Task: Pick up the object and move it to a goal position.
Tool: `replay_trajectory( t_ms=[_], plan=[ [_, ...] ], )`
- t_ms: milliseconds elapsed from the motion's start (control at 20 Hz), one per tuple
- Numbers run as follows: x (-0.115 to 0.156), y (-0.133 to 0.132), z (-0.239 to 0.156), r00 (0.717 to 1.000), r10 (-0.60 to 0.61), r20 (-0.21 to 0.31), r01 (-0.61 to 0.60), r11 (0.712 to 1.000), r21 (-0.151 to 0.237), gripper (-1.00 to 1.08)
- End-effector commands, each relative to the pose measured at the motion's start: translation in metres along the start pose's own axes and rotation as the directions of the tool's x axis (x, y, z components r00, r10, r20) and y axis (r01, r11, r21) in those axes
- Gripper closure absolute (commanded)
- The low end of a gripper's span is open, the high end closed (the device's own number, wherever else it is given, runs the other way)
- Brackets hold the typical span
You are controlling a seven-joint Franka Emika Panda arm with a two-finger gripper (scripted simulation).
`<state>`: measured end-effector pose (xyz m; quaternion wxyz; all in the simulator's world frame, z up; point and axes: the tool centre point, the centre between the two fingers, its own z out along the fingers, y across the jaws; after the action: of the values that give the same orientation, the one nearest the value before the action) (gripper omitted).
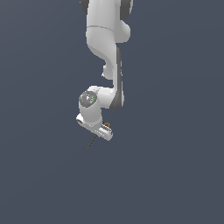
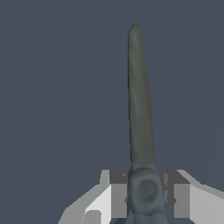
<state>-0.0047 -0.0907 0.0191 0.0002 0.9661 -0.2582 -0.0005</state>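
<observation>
The scissors [image 2: 141, 109] show in the wrist view as long dark slender blades pointing away from the camera. My gripper [image 2: 145, 192] is shut on them at the pivot, with a grey finger [image 2: 117, 194] on either side. In the exterior view the gripper [image 1: 97, 134] hangs under the white arm. The dark blades [image 1: 91, 141] stick out below it toward the exterior view's left. A speck of orange handle [image 1: 107, 125] shows behind the hand; the rest of the handles are hidden. I cannot tell how high the scissors are off the ground.
The white arm [image 1: 105, 43] comes down from the top of the exterior view. Around it is only a plain dark blue-grey surface [image 1: 175, 175], with no other objects or edges in view.
</observation>
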Motion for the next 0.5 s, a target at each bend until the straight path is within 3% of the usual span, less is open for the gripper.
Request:
replay_trajectory(
  t_ms=[0, 450],
  plan=[
    [0.000, 0.003, -0.009, 1.000, 0.000, -0.002, 0.000, 1.000, 0.001, 1.08],
    [-0.007, 0.024, -0.068, 1.000, 0.000, -0.001, 0.000, 1.000, 0.001, 1.08]
  ],
)
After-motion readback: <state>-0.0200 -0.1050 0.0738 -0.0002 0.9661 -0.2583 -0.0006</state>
